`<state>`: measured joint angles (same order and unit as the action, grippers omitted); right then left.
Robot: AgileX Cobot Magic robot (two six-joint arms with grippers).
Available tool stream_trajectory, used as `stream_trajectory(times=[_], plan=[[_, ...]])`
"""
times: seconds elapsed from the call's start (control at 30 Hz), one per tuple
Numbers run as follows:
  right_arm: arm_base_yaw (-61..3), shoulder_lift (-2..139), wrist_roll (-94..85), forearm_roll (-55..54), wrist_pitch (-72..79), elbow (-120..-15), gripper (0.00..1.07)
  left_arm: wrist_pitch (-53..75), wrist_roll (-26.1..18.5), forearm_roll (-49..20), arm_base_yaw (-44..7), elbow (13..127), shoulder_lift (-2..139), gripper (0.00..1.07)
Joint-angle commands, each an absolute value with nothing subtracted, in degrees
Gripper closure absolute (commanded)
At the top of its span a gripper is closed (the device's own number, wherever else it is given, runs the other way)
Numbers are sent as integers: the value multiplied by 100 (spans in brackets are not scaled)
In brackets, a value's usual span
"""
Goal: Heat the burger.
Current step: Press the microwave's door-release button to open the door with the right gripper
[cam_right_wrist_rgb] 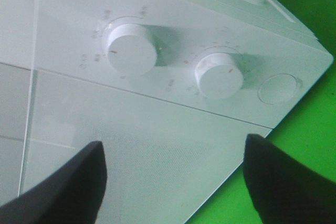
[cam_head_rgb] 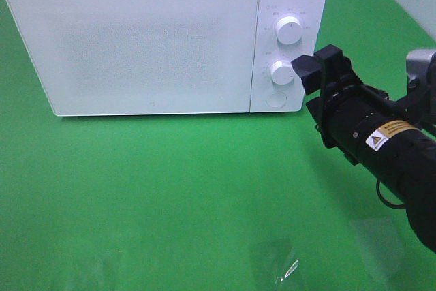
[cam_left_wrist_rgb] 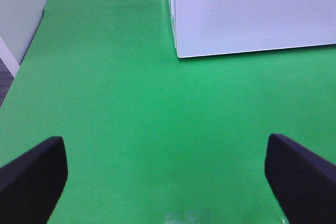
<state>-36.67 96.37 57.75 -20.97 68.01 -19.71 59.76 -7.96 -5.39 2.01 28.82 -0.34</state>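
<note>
Both pairs of jaws gape wide, holding nothing. No burger shows anywhere; it may sit inside the shut microwave (cam_head_rgb: pixel 136 46). My right gripper (cam_head_rgb: pixel 315 78) hangs just beside the lower knob (cam_head_rgb: pixel 282 72), which lies straight ahead of its jaws; my left gripper (cam_left_wrist_rgb: pixel 168 177) is well apart.

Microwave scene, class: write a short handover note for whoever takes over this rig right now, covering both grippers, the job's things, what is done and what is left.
Left gripper: open, empty, over the green table near the microwave.
Right gripper: open, empty, facing the lower knob, close to it but not gripping.
Burger: not in view; whether it is inside cannot be told.
Done: the door is shut.
Left: probably turn the knob to start heating, then take the burger out.
</note>
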Motion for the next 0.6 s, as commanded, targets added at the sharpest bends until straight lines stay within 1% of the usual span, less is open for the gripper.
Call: stream_trajectory(times=[0.03, 0.07, 0.1, 0.13, 0.17, 0.23, 0.27, 0.3, 0.4, 0.43, 0.47, 0.53, 0.57, 0.6], plan=[[-3661, 9362, 5105, -1954, 6383, -1960, 36, 5942, -802, -550, 218, 2899, -172, 13], [-3661, 9127, 4509, -2023, 5970, -1960, 36, 5942, -802, -550, 218, 2899, -172, 13], [-3661, 9127, 4509, -2023, 5970, -1960, 36, 5942, -802, -550, 218, 2899, -172, 13], [-3661, 8944, 3890, -2103, 5689, -1960, 36, 5942, -802, -550, 218, 2899, -172, 13], [-3661, 8944, 3890, -2103, 5689, -1960, 36, 5942, -802, -550, 218, 2899, -172, 13], [-3661, 8577, 2447, -2338, 5025, -1960, 36, 5942, -802, -550, 218, 2899, -172, 13], [-3661, 8577, 2447, -2338, 5025, -1960, 36, 5942, -802, -550, 218, 2899, -172, 13], [-3661, 8394, 1799, -2452, 4733, -1960, 36, 5942, -802, -550, 218, 2899, -172, 13], [-3661, 8296, 1427, -2550, 4572, -1960, 36, 5942, -802, -550, 218, 2899, -172, 13], [-3661, 8153, 716, -2779, 4303, -1960, 36, 5942, -802, -550, 218, 2899, -172, 13], [-3661, 8153, 716, -2779, 4303, -1960, 36, 5942, -802, -550, 218, 2899, -172, 13], [-3661, 7838, -848, -3421, 3724, -1960, 36, 5942, -802, -550, 218, 2899, -172, 13], [-3661, 7838, -848, -3421, 3724, -1960, 36, 5942, -802, -550, 218, 2899, -172, 13], [-3661, 7666, -1467, -3638, 3466, -1960, 36, 5942, -802, -550, 218, 2899, -172, 13]])
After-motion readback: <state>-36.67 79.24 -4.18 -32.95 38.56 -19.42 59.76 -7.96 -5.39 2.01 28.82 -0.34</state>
